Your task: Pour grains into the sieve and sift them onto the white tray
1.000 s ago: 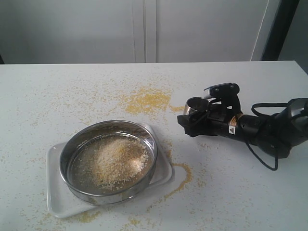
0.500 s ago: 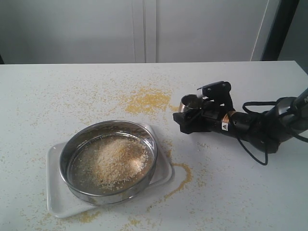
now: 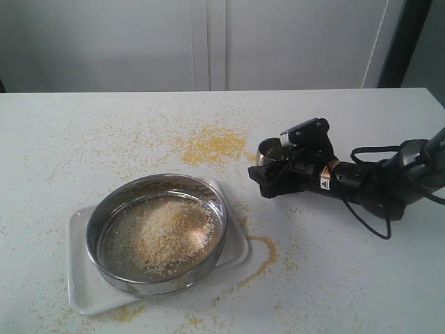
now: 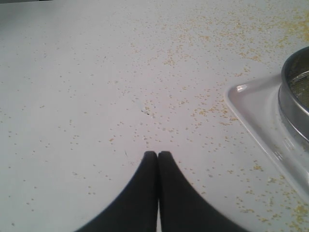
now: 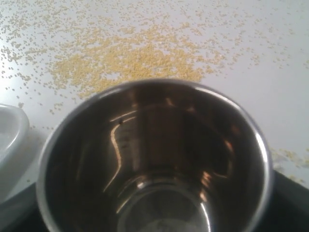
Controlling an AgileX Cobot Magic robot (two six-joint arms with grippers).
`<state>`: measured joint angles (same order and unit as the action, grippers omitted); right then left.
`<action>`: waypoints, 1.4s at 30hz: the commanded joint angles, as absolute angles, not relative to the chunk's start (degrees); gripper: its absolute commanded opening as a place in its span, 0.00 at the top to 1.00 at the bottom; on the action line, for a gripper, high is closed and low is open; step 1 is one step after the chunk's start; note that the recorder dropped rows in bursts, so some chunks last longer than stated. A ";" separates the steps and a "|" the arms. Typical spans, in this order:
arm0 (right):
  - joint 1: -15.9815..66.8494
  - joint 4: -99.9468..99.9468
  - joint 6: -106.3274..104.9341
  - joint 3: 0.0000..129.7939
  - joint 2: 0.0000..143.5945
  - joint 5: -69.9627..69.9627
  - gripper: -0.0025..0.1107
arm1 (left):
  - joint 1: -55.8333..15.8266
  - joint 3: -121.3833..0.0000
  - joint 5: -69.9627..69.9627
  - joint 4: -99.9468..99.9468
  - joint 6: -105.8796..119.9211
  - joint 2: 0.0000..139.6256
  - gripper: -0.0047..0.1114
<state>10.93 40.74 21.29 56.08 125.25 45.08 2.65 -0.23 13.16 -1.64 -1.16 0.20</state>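
While the left gripper [image 4: 158, 154] hangs low over the table [image 4: 72, 96] near the sieve [image 3: 157, 233], its two black fingers are pressed tip to tip with nothing between them.

Sieve: steel rim, fine mesh bottom, resting on the white tray [image 3: 87, 292]. The tray juts out from under it at the near left corner and along the far right edge.

Inside the sieve the grains [image 3: 163, 233] form a low heap, pale rice-like bits mixed with yellow fines.

Well apart from the sieve, to its right and farther back, the right gripper [image 3: 279, 161] has its jaws spread wide and clamped on a small steel cup [image 3: 270, 150]. The cup's mouth faces up, and its inside shows bare shiny steel in the right wrist view.

Spilled yellow granules [image 3: 212, 145] lie in a dense patch behind the sieve. A thinner crescent [image 3: 263, 254] curves just beside the sieve's right side. Scattered specks lie all around.
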 commanded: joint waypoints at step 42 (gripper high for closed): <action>10.91 76.64 53.61 55.97 96.95 29.38 0.80 | 2.76 0.00 13.24 -2.07 -1.25 0.00 0.95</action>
